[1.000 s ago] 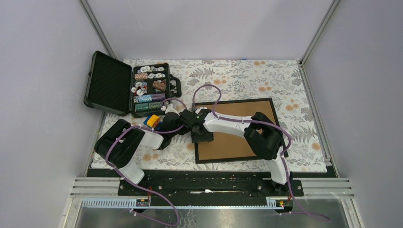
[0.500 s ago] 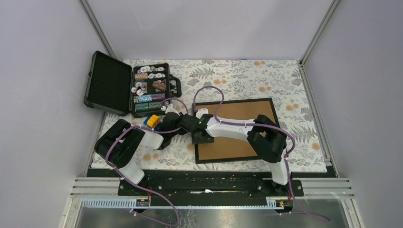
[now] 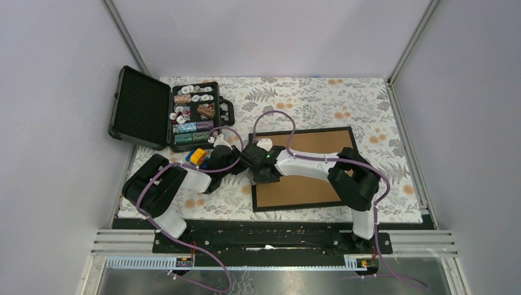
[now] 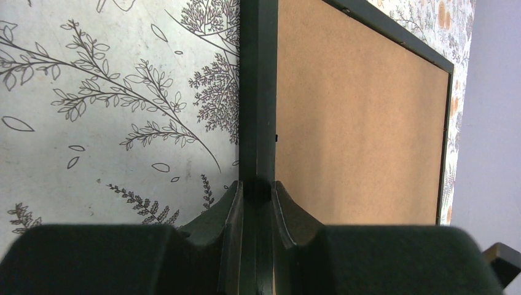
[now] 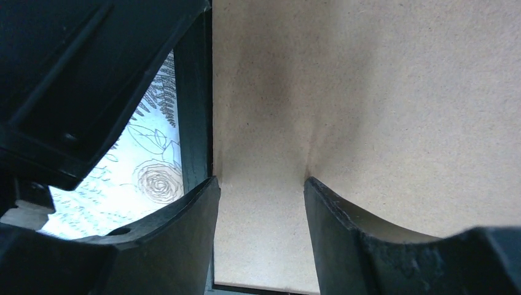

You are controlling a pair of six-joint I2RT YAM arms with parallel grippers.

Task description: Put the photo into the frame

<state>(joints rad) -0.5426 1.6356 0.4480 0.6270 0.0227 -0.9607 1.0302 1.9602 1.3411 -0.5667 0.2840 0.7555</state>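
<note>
The frame [image 3: 313, 184] lies face down on the table, brown back board up, thin black moulding around it. My left gripper [image 3: 246, 161] is shut on the moulding of its left edge [image 4: 258, 123]; the fingers [image 4: 228, 209] clamp it from both sides. My right gripper [image 3: 263, 175] hovers just inside the same left edge, open, its fingers [image 5: 184, 221] touching or just above the brown board [image 5: 368, 92]. It holds nothing. The photo is not in view.
An open black case [image 3: 166, 117] with chips in compartments stands at the back left. A small yellow and blue object [image 3: 196, 157] lies beside the left arm. The floral tablecloth [image 3: 307, 98] covers the table.
My right arm has shifted: its elbow moved right and nearer, and the wrist moved slightly right along the frame's left edge. The left arm and the frame have stayed put.
</note>
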